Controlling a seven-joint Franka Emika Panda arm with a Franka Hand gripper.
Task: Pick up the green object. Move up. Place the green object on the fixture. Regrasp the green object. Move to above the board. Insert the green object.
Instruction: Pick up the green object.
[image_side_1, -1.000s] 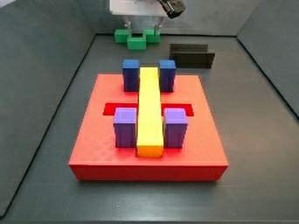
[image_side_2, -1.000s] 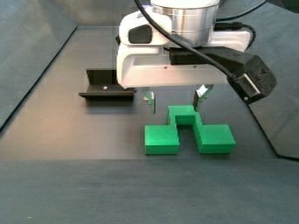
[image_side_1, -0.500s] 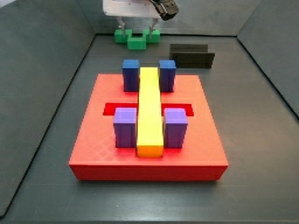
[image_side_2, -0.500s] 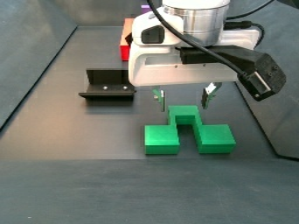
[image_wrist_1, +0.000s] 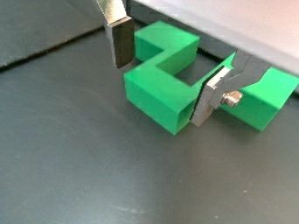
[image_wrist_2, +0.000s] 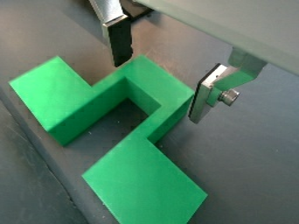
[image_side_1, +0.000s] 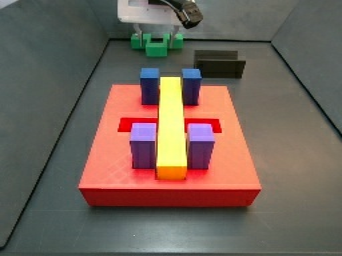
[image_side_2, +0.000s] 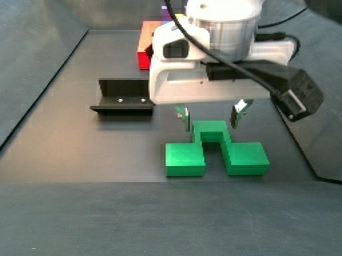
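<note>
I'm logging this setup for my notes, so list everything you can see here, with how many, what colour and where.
Green object: one, bright green, on the dark floor at the far end from the board, directly under the gripper.
Fixture: one, black, on the floor beside the green object, apart from it.
Board: one, red, square slab in the middle of the floor.
Bar: one, yellow, lying lengthwise along the board's middle.
Blue blocks: two, at the board's far edge, one each side of the bar.
Purple blocks: two, nearer the board's front, one each side of the bar.
Gripper: one, white body with silver fingers, open, fingers straddling the green object's middle block, not clamped.
</note>
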